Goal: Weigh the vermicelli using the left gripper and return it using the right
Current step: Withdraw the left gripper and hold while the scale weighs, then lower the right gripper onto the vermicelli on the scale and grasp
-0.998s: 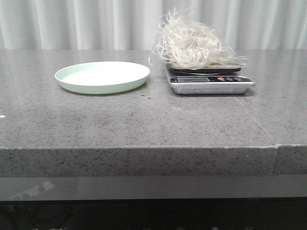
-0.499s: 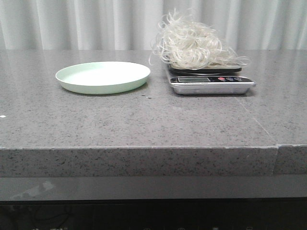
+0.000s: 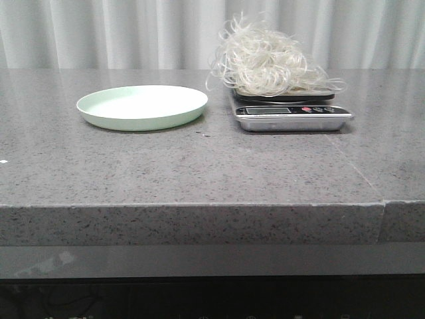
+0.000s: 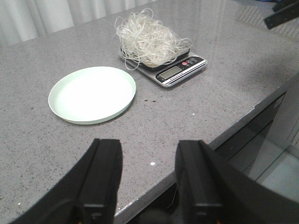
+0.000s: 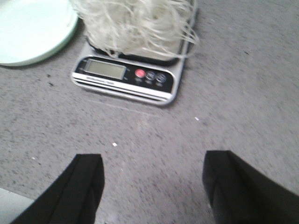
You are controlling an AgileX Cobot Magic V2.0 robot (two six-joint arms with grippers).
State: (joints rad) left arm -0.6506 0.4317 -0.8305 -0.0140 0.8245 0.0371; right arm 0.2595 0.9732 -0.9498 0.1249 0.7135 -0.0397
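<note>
Nothing on the worktop has shifted against the earlier front pictures: vermicelli, scale and plate hold the same places.

Front view: the vermicelli (image 3: 265, 63), a fluffy whitish nest of thin curly strands with stray loops, sits on the kitchen scale (image 3: 292, 114) toward the far edge, right of centre. A pale green plate (image 3: 142, 106) lies just beside the scale on its left, holding nothing. Neither gripper appears here.

Left wrist view: the left gripper (image 4: 149, 186) hangs over the near edge, jaws spread, nothing between them. Vermicelli (image 4: 149, 38) overhangs the scale (image 4: 175, 71); plate (image 4: 92, 94) bare.

Right wrist view: the right gripper (image 5: 154, 189) has its jaws wide apart above bare granite worktop (image 5: 243, 88), short of the scale (image 5: 126, 77). Strands (image 5: 135, 21) drape over the platform; picture slightly blurred.
</note>
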